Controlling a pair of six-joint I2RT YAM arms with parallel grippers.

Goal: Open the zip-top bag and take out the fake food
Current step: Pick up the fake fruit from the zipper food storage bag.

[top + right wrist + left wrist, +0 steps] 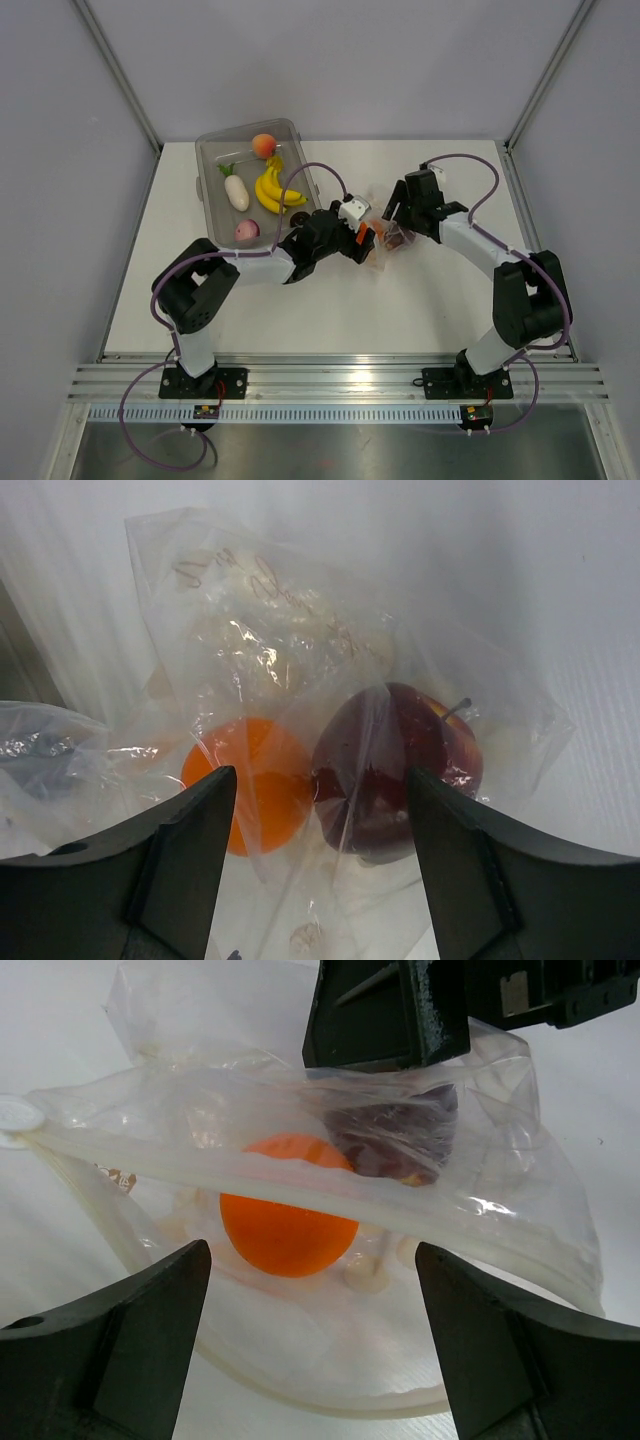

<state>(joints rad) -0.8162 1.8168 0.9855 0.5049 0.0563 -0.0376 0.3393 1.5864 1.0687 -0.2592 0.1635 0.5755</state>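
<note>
At the near edge of the table (400,315), the two arms are rising from their bases and bending inward, meeting near the middle of the white surface. The zip-top bag (392,244) is lying there between the two grippers, resting on the table.

The left gripper (312,1260) is facing the bag with its fingers spread wide, and nothing is clamped between them. In its wrist view the zip strip (250,1185) is running across the frame just beyond the fingertips, with a white tab (15,1118) at its left end. A second thick lip is curving below the strip, so the mouth appears to be parted toward this gripper. Behind the strip the orange (285,1225) is sitting inside the film, and the dark red apple (395,1140) is lying just beyond it, the two close together. A black finger of the right gripper is showing above the apple; I cannot tell whether it is touching the film.

The right gripper (320,780) is also standing with its fingers well apart, pointing at the bag from the other side, the apple and orange framed between them.

Farther back on the left, a clear-grey tub (205,190) is holding a pinkish round piece (246,231), a white radish (236,190), a banana bunch (272,188) and, farthest away, a peach (263,145).
</note>
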